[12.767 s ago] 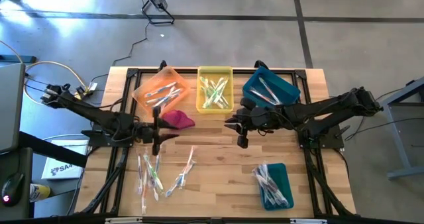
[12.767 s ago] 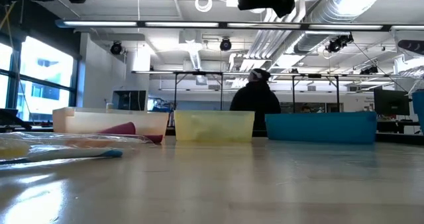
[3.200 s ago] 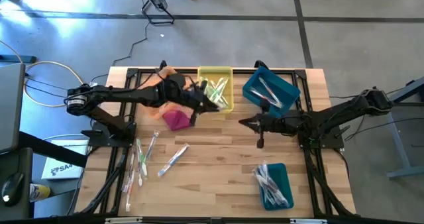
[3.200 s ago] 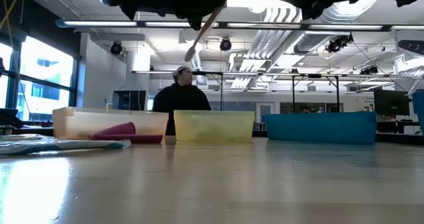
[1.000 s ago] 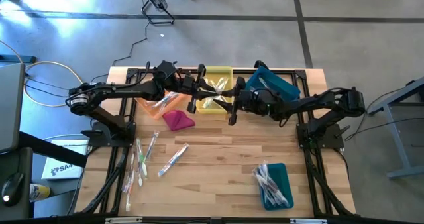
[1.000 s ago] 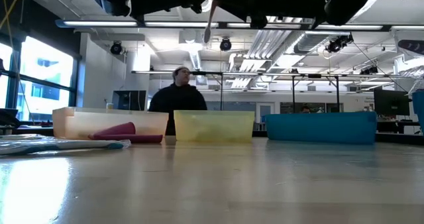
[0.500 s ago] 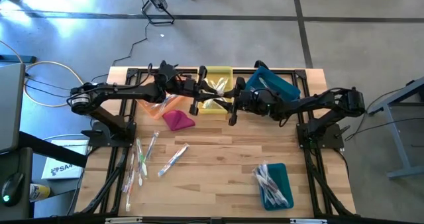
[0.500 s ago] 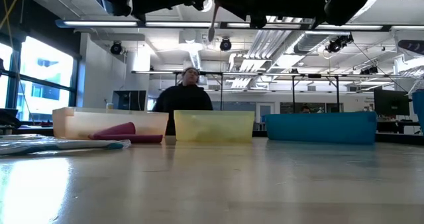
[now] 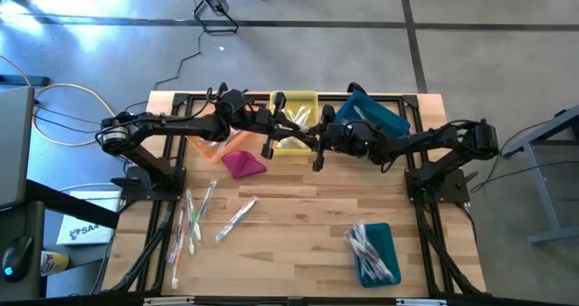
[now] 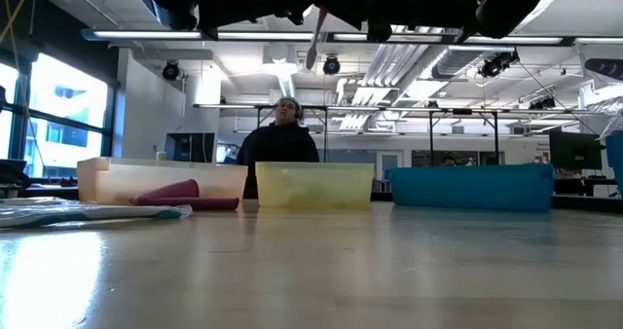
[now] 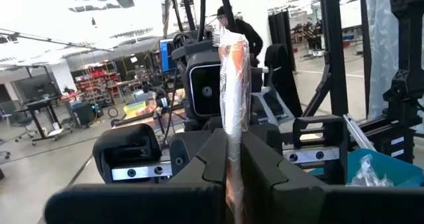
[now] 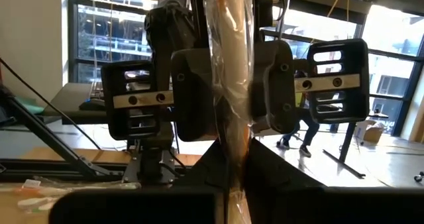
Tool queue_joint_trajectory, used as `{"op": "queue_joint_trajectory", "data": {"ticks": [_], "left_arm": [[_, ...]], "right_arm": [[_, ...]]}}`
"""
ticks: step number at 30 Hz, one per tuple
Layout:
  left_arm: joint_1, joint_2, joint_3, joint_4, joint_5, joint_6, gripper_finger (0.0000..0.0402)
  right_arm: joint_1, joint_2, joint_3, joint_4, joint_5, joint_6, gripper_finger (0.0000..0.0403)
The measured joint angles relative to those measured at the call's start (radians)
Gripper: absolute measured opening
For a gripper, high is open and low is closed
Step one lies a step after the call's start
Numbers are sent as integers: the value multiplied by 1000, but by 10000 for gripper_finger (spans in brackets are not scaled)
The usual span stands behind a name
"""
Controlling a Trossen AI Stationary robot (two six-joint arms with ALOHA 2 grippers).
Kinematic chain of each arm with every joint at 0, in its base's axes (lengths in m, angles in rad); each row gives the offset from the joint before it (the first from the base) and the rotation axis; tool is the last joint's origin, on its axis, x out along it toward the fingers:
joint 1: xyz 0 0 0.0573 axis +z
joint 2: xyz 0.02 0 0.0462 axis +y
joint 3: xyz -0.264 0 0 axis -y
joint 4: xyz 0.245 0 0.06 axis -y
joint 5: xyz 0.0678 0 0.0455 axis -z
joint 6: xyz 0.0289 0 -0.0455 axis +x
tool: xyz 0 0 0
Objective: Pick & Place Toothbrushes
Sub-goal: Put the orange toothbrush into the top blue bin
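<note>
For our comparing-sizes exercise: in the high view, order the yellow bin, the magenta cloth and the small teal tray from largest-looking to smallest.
1. Yellow bin, partly covered by the arms, so a rough call.
2. Small teal tray, close behind the yellow bin.
3. Magenta cloth, clearly smallest.

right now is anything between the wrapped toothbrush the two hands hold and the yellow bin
Nothing visible. The left hand and right hand are both shut on the wrapped toothbrush, in the air right at the yellow bin.

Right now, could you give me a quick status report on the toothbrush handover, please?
Left gripper shut on wrapped toothbrush. Right gripper shut on same toothbrush, facing left, above yellow bin. Nothing in the way.
</note>
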Motion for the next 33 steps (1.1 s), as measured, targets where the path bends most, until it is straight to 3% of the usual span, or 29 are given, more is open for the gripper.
{"op": "queue_joint_trajectory", "data": {"ticks": [19, 33], "left_arm": [[0, 2, 0, 3, 27, 4, 19], [1, 2, 0, 2, 19, -11, 165]], "right_arm": [[0, 0, 0, -3, -6, 4, 13], [2, 0, 0, -4, -13, 25, 13]]}}
